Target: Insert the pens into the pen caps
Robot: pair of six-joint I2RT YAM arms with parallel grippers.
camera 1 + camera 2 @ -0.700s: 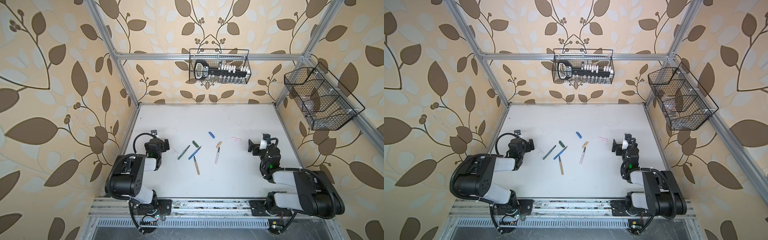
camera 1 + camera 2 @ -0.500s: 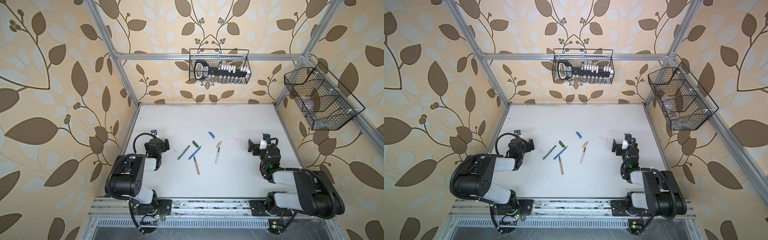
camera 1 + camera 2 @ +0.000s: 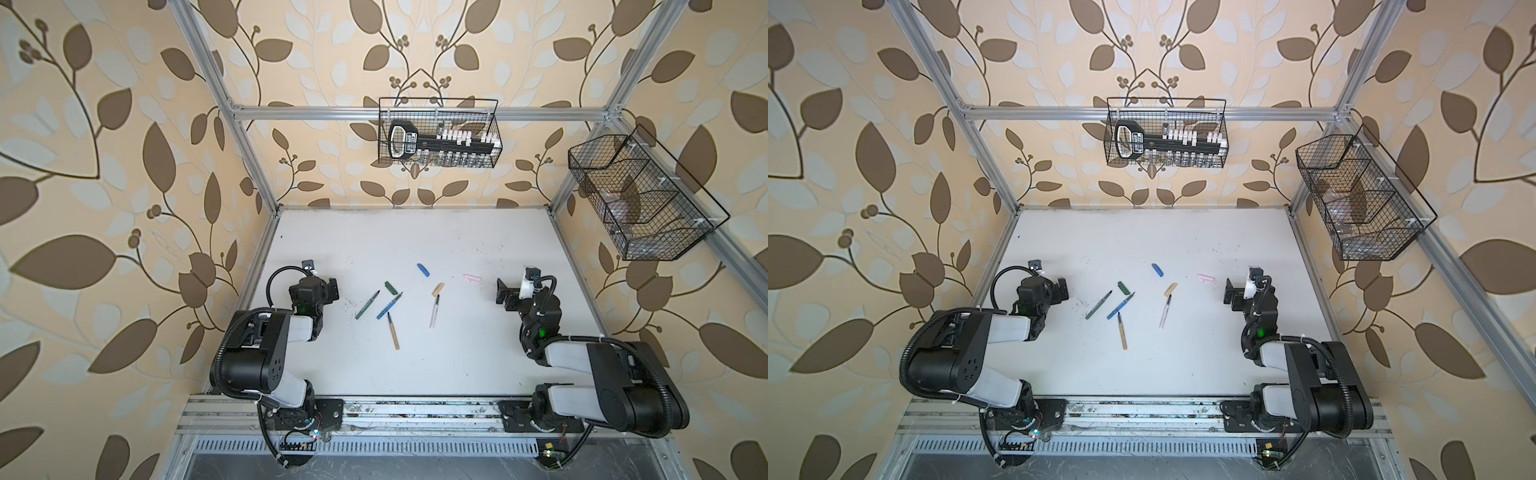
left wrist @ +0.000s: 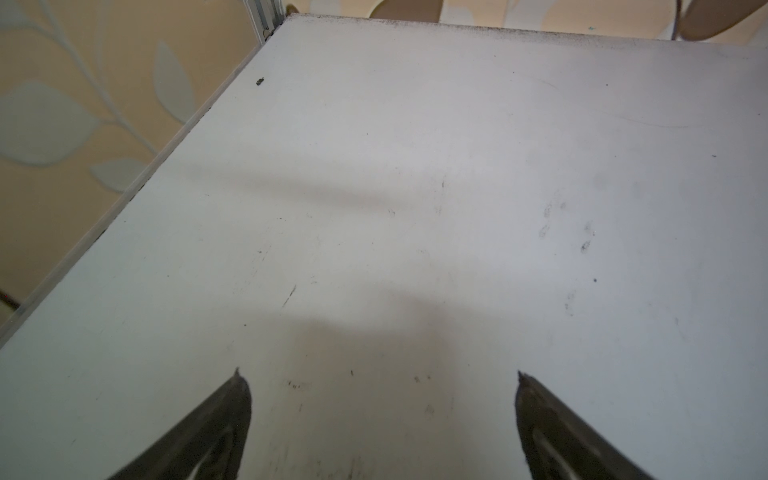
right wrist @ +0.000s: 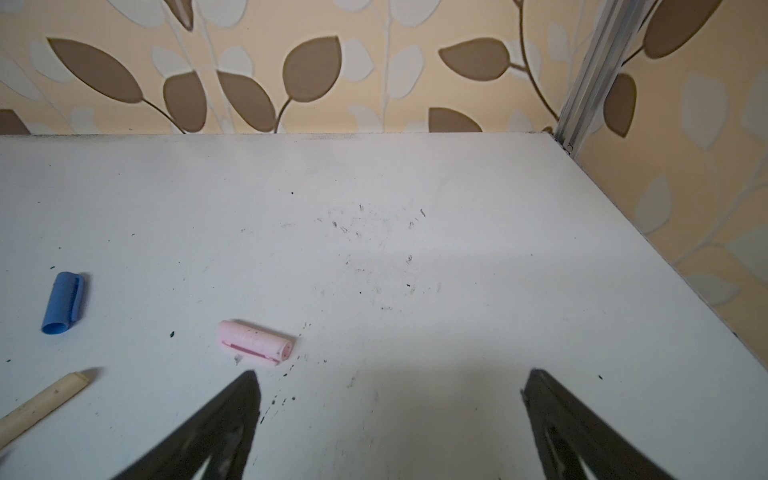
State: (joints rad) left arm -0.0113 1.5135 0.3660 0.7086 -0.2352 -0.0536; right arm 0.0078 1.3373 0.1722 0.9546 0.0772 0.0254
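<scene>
1. The four pens lie uncapped near the middle of both top views. The green pen (image 3: 367,304) and the blue pen (image 3: 388,306) lie side by side, both slanted with their dark tips toward the upper right.
2. The tan pen (image 3: 393,331) lies just below those two with its tip pointing up, close to the blue pen's lower end. The pink pen (image 3: 434,312) lies apart to the right, nearly vertical in the frame, tip up.
3. The caps lie loose above the pens. The dark green cap (image 3: 390,287) is just beside the upper ends of the green and blue pens. The blue cap (image 3: 423,270) is higher up, and the tan cap (image 3: 438,289) is just above the pink pen's tip. The pink cap (image 3: 472,276) is furthest right.
4. The right wrist view shows the pink cap on its side just ahead of one fingertip.
5. The right pincer (image 5: 388,374) sits at centre right of the top views, jaws spread wide and holding nothing.
6. The left pincer (image 4: 378,374) sits at centre left, well apart from the green pen. Its jaws are equally wide and it holds nothing.
7. The white surface (image 3: 415,374) is scuffed with dark specks.
8. A wire basket (image 3: 438,133) hangs on the back wall, and another basket (image 3: 640,199) hangs at the upper right.
</scene>
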